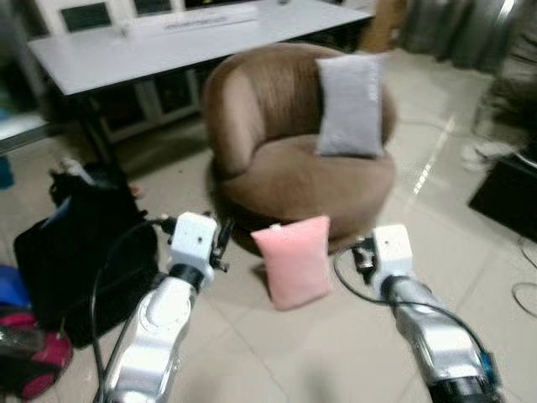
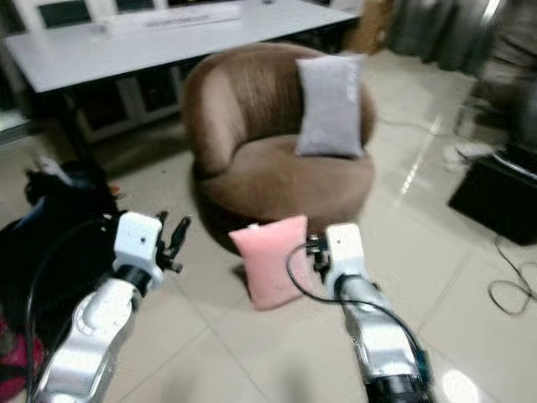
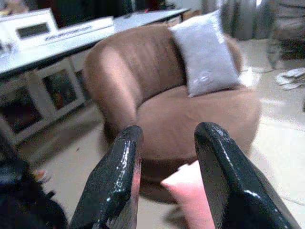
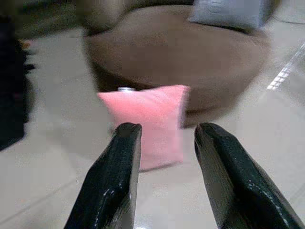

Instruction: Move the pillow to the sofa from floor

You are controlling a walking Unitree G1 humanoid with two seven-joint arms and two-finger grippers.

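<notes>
A pink pillow (image 1: pixel 294 260) stands on the tiled floor, leaning against the front of a round brown sofa chair (image 1: pixel 277 159). A grey pillow (image 1: pixel 350 105) rests upright against the sofa's backrest. My left gripper (image 3: pixel 167 157) hovers open to the left of the pink pillow, apart from it, its fingers (image 1: pixel 223 239) pointing toward the sofa. My right gripper (image 4: pixel 164 152) is open just right of the pink pillow, aimed at it, with nothing between its fingers (image 4: pixel 114 181). Neither gripper touches the pillow.
A black bag (image 1: pixel 75 252) and a red item (image 1: pixel 29 365) lie on the floor at the left. A long white table (image 1: pixel 168 42) stands behind the sofa. A black box (image 1: pixel 508 193) and loose cables (image 1: pixel 524 294) sit at the right.
</notes>
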